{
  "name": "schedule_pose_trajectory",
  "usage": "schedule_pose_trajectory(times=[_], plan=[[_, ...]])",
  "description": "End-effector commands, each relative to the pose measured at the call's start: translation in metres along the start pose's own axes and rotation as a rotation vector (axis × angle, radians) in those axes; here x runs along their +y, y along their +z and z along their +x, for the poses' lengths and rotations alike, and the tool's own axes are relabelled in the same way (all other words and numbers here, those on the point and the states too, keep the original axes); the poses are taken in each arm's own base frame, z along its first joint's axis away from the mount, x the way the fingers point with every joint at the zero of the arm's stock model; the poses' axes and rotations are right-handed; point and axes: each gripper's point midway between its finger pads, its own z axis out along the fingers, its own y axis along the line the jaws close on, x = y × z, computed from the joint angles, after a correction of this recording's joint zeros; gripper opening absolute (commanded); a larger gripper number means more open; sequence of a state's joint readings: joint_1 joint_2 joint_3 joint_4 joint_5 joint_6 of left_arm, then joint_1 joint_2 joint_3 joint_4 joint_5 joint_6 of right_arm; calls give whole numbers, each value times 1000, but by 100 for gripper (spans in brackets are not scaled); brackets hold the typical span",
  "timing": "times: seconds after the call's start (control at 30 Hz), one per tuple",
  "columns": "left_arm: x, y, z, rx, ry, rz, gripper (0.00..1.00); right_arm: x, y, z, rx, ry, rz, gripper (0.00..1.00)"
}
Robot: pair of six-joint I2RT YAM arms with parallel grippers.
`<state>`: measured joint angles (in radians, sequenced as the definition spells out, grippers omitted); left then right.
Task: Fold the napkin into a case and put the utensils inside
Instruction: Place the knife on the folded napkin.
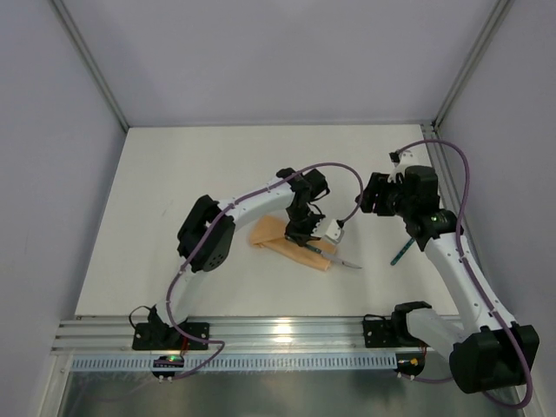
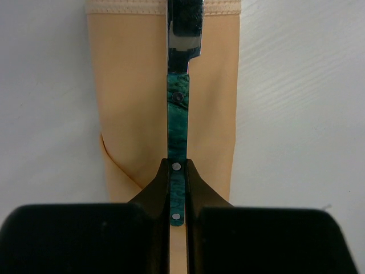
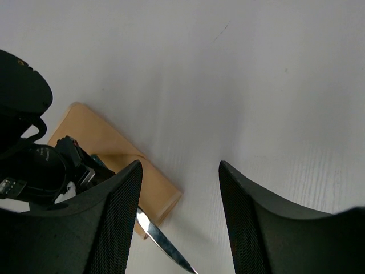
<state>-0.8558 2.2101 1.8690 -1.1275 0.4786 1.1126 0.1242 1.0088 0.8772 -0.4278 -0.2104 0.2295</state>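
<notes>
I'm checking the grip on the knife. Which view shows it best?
The left wrist view: the knife runs up the middle, teal handle clamped in the left gripper, blade over the case. The top view shows it small; the right wrist view shows mostly its blade.

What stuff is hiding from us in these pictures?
The knife: tip cut off by the top edge, left wrist view; by the bottom edge, right wrist view.
The other utensil: too small in the top view to tell its kind.
The case: left claw covers its middle, top view.
</notes>
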Motion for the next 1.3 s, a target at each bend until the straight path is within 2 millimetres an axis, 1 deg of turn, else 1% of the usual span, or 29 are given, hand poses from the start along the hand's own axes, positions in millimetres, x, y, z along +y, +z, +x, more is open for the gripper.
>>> schedule_pose_trajectory(times=[0.0, 0.1, 0.2, 0.3, 0.37, 0.43, 0.5, 0.57, 0.7, 0.77, 0.83, 0.87, 0.9, 0.93, 1.0, 1.03, 1.07, 1.17, 1.2, 1.23, 1.27], plan=[[7, -9, 2, 7, 44, -15, 0, 15, 5, 8, 12, -36, -114, 60], [2, 0, 9, 29, 34, 5, 0, 13, 6, 15, 21, -29, -110, 60], [7, 7, 15, 41, 32, -18, 0, 12, 6, 19, 37, -14, -105, 60], [8, 9, 13, 34, 28, -13, 0, 9, 6, 25, 52, -2, -91, 60], [6, 7, 10, 20, 19, -6, 0, 7, 5, 30, 69, 3, -80, 60], [2, 6, 4, -2, 10, 2, 0, 6, 4, 33, 76, -5, -76, 60], [3, 4, 0, -15, 12, -15, 0, 5, 4, 34, 74, -5, -77, 60], [9, 5, 0, -15, 13, -38, 0, 6, 3, 34, 72, -4, -80, 60], [14, 15, 12, 24, -7, -27, 0, 10, 3, 37, 85, 2, -102, 60], [13, 15, 18, 40, -12, -24, 0, 9, 3, 46, 111, 6, -102, 60], [14, 12, 24, 66, -6, -43, 0, 2, 4, 56, 143, 14, -73, 61], [17, 11, 25, 71, -1, -59, 0, -1, 2, 66, 181, 26, -59, 62], [15, 11, 29, 80, -3, -58, 0, -3, 1, 73, 211, 39, -49, 62], [16, 10, 30, 86, 0, -65, 1, -4, 1, 81, 246, 51, -43, 64], [18, 9, 31, 90, 2, -79, 2, -6, -2, 100, 320, 93, -29, 64], [19, 9, 30, 89, -3, -85, 3, -7, -3, 108, 351, 111, -24, 64], [21, 8, 30, 92, -4, -96, 4, -6, -7, 123, 401, 137, -24, 64], [25, 6, 30, 97, -2, -116, 10, -9, -13, 147, 479, 187, -5, 62], [25, 6, 31, 103, -7, -117, 12, -9, -13, 149, 486, 200, 5, 60], [25, 6, 32, 105, -12, -119, 16, -8, -14, 147, 487, 230, 17, 59], [24, 5, 33, 109, -18, -118, 18, -8, -14, 150, 509, 258, 33, 59]])
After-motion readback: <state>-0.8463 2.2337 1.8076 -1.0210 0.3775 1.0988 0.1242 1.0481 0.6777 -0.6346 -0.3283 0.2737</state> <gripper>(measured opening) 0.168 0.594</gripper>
